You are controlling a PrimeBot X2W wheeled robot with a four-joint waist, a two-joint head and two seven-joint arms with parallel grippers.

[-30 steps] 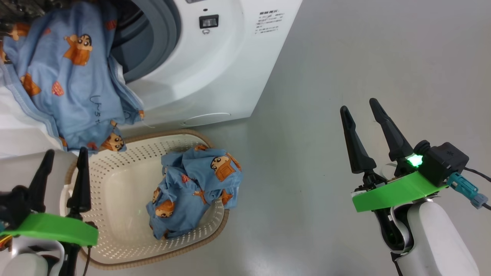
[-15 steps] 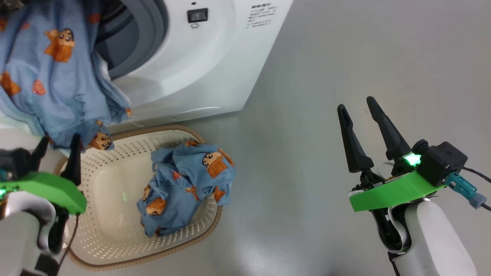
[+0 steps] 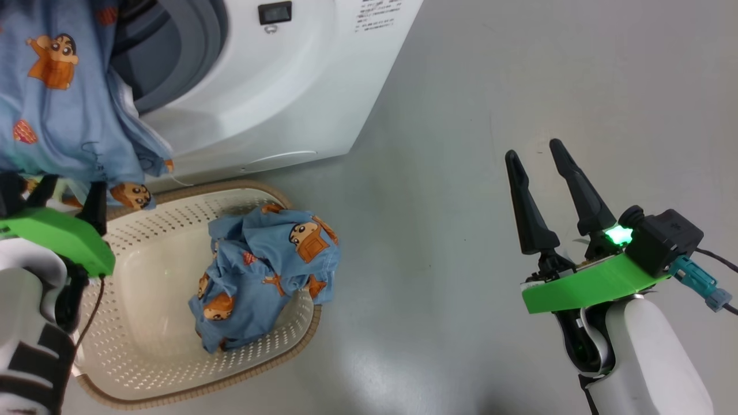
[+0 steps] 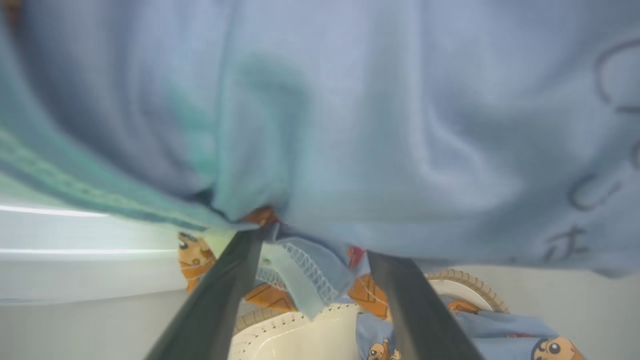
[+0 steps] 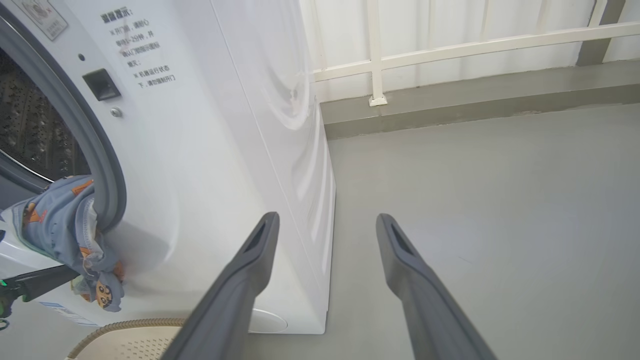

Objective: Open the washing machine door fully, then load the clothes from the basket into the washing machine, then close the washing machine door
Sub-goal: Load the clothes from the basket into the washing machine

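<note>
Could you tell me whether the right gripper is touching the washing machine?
Apart. The head view shows a wide stretch of floor between the open right gripper and the washing machine.

I stand in what looks like a home laundry corner or utility balcony: a white front-loading washing machine [image 5: 210,165] sits on a bare, smooth grey floor [image 5: 475,175], with a cream laundry basket [image 3: 150,351] of clothes [image 3: 265,271] before it and a white railed wall [image 5: 450,47] behind.

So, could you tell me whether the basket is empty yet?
Not empty: a crumpled blue garment lies in the basket, towards its right side.
</note>
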